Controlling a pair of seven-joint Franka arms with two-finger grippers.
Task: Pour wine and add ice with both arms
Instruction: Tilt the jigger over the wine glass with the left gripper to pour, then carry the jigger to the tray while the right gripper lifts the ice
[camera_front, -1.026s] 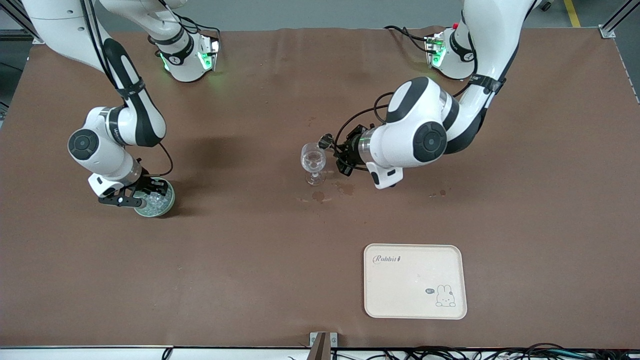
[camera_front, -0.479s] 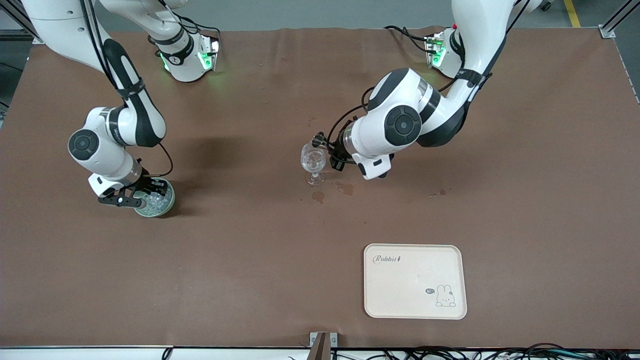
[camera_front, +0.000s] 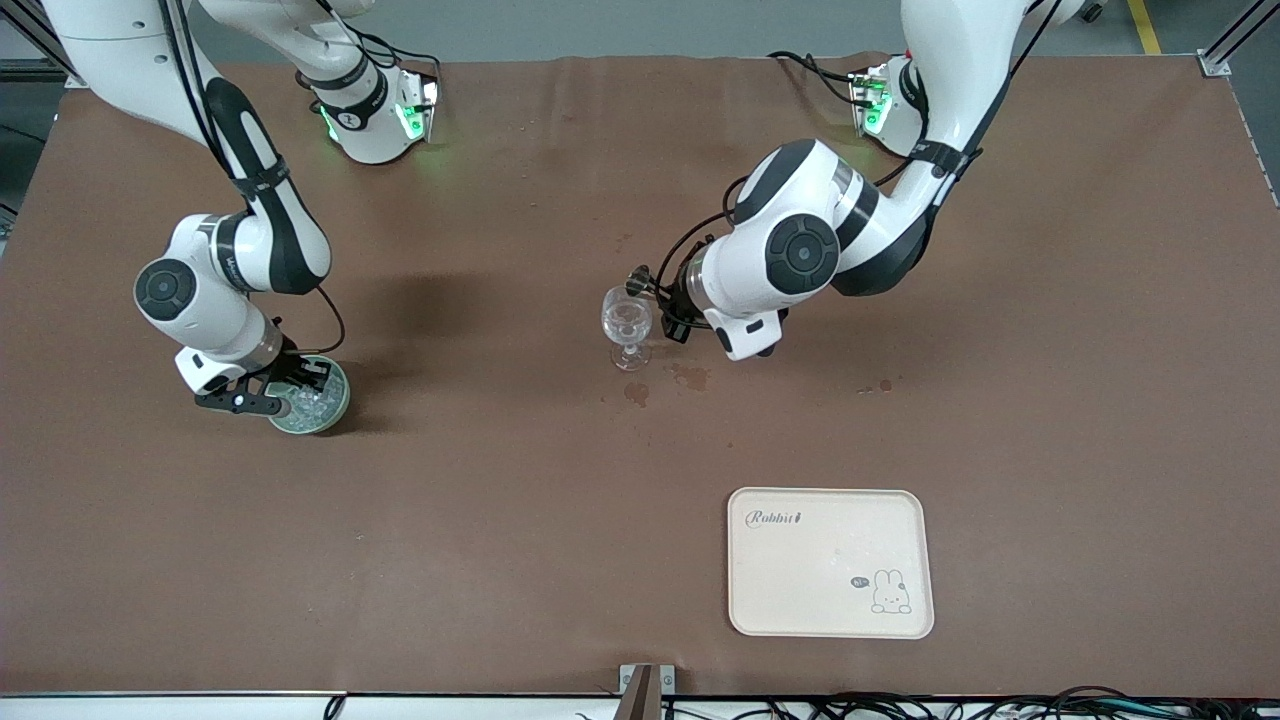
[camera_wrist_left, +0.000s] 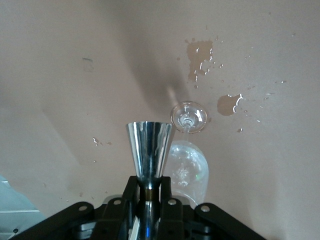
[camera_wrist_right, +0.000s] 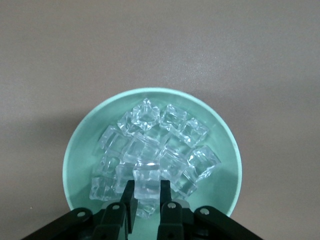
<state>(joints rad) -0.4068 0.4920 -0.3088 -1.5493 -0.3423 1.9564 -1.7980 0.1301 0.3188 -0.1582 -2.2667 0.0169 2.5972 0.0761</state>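
Note:
My left gripper (camera_front: 662, 300) is shut on a steel jigger (camera_front: 638, 279) and holds it against the rim of the clear stemmed glass (camera_front: 627, 322) at mid-table. In the left wrist view the fingers clamp the jigger's (camera_wrist_left: 149, 148) waist, with the glass (camera_wrist_left: 188, 167) just beside it. My right gripper (camera_front: 285, 395) reaches into the pale green bowl (camera_front: 338, 400) toward the right arm's end. In the right wrist view its fingers (camera_wrist_right: 126, 195) are closed on one ice cube (camera_wrist_right: 147, 181) on top of the heap of ice (camera_wrist_right: 160, 145).
Wet stains (camera_front: 637, 392) lie on the brown cloth near the glass's foot, nearer the front camera. A cream tray (camera_front: 830, 600) with a rabbit print lies near the front edge, toward the left arm's end.
My left arm swung its elbow toward the right arm's end, bringing the jigger slightly closer to the glass's rim, then stopped. The right gripper stayed in the bowl.

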